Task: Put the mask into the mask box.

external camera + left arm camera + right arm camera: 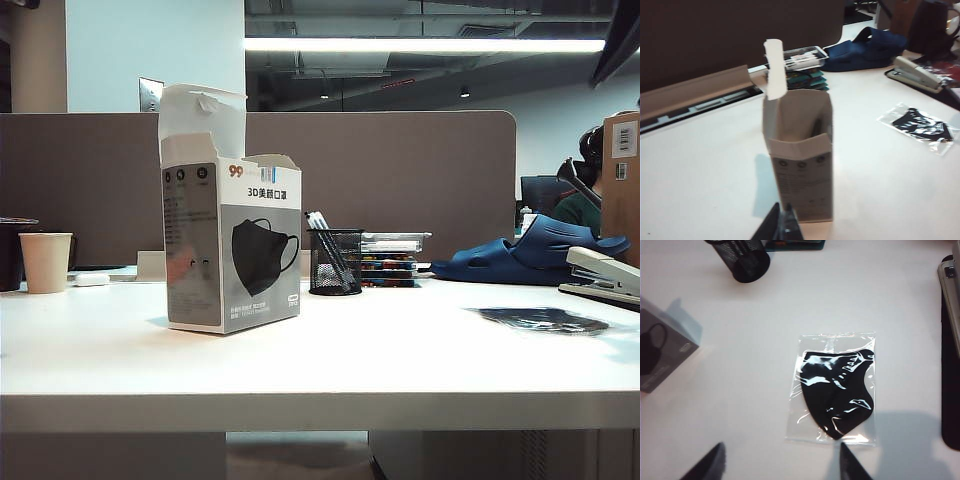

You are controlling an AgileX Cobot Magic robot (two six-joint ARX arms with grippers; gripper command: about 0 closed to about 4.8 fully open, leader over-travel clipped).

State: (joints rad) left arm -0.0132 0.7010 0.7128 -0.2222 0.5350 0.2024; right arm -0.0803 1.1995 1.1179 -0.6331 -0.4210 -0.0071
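Black face mask (840,392) in a clear plastic wrapper is seen lying flat on the white table (380,345), at the right, well apart from the tall white-and-grey mask box (231,240) standing open-topped at the left. The right hand (781,465) is held above the mask, fingers apart. The left hand (781,227), fingers together, is seen near the box.

Orange "99" logo and "3D" on the mask box (231,249), barcode label on brown carton (622,185)
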